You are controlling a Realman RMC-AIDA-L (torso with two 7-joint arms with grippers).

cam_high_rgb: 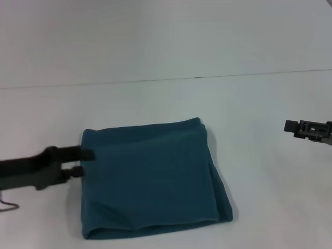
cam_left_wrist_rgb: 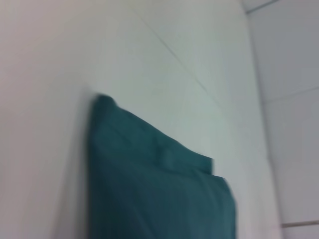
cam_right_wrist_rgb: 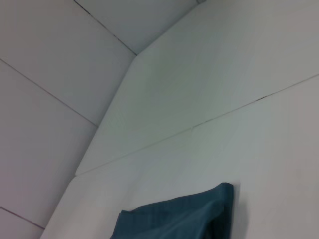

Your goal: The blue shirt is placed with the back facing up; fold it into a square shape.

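White table point(cam_high_rgb: 259, 104) carries the shirt point(cam_high_rgb: 150, 179), folded to a rough square, its front hidden. Left gripper point(cam_high_rgb: 87, 162), jaws spread, hovers above the shirt's left edge. Right gripper point(cam_high_rgb: 306, 129), cut off at frame edge; jaw state indiscernible.

Count: 1 blue shirt point(cam_high_rgb: 150, 179), folded into a rough square, lying on 1 white worktop point(cam_high_rgb: 166, 104). 2 grippers in the head view: left gripper point(cam_high_rgb: 88, 162) at the shirt's left edge, right gripper point(cam_high_rgb: 290, 126) well off to the right. Nothing else to count
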